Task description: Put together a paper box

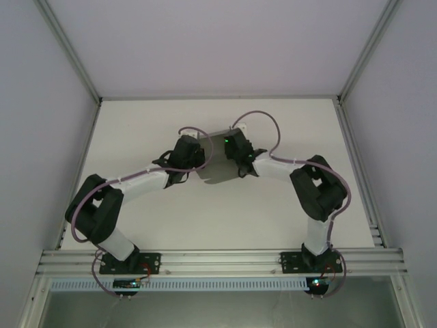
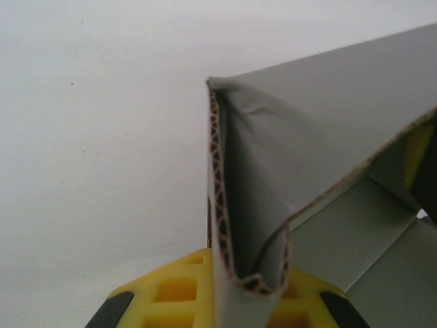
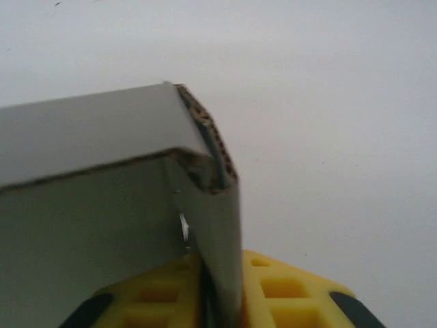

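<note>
Near the far edge of a white worktop (image 1: 136, 219), mid-width: grey box (image 1: 217, 167), half folded, between two grippers. Left gripper (image 2: 235, 301) clenched on a doubled-over side wall. Right gripper (image 3: 218, 301) astride the opposite wall; clamped or loose, cannot tell. Likely risk: with one side loose, could sag, twist or spring open; with hard pinching, could crush at the creased corner. Matte, bare surface; pale walls (image 1: 41, 137) and aluminium rails (image 1: 218, 260) around.
</note>
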Controlling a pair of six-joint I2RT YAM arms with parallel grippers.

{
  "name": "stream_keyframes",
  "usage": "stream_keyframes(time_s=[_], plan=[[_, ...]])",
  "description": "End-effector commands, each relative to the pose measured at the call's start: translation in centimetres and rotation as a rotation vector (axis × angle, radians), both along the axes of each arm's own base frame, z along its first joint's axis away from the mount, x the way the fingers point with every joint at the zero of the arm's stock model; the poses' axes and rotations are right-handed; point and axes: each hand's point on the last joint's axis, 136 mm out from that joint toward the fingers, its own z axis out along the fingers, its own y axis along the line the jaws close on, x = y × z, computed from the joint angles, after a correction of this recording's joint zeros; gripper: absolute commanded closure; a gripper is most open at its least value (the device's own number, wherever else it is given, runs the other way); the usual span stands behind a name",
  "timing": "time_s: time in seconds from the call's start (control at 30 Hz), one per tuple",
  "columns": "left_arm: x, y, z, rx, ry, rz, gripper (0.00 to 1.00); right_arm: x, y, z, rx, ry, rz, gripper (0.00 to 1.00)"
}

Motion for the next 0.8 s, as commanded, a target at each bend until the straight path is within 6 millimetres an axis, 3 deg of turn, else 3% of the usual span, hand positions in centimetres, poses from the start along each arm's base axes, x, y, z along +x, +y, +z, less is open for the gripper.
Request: stream_keyframes(time_s=[0.0, 0.13, 0.23, 0.53, 0.77], plan=[[1.0, 0.3, 1.8, -0.003, -0.039, 0.029, 1.00, 0.2, 0.9, 2.9, 0.165, -0.108, 0.229, 0.62], [1.0, 0.2, 1.8, -0.009, -0.044, 0.025, 1.00, -3.4, 3.4, 5.5, 0.311, -0.149, 0.474, 0.26], [0.9, 0.3, 1.7, -0.011, -0.043, 0.024, 1.00, -5.2, 3.8, 6.8, 0.366, -0.169, 0.556, 0.02], [0.7, 0.5, 1.9, 0.024, -0.059, 0.000, 1.00, -6.5, 1.0, 10.5, 0.348, -0.253, 0.458, 0.01], [-0.4, -0.8, 2.8, 0.207, -0.056, -0.290, 1.00, -8.6, -5.7, 13.1, 0.241, -0.299, 0.201, 0.01]])
